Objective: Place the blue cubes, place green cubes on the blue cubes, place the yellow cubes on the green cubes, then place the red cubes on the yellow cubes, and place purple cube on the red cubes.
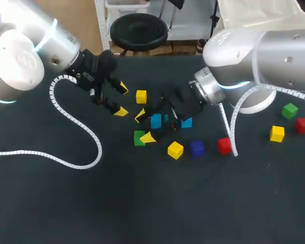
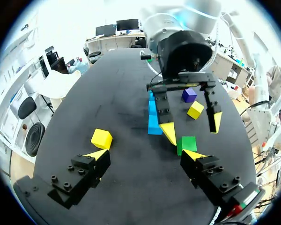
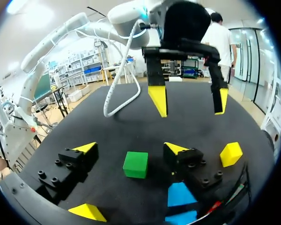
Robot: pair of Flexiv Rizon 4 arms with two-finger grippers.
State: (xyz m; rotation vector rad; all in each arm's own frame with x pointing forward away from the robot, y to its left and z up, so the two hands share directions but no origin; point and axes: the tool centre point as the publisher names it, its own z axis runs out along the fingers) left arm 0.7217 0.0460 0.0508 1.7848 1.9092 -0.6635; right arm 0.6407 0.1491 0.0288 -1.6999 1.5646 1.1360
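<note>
Right gripper (image 3: 131, 148) fingers spread, a green cube (image 3: 136, 164) loose between them, touching neither. A blue cube (image 1: 156, 121) lies just beside, mid-table (image 1: 91, 203). Left gripper (image 2: 145, 153) is also spread, holding nothing, with a yellow cube (image 2: 101, 138) near.

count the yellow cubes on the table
3. One yellow cube lies by the left claw, one next to the purple cube, one on the right side near a red cube. The right arm may hide others.
</note>
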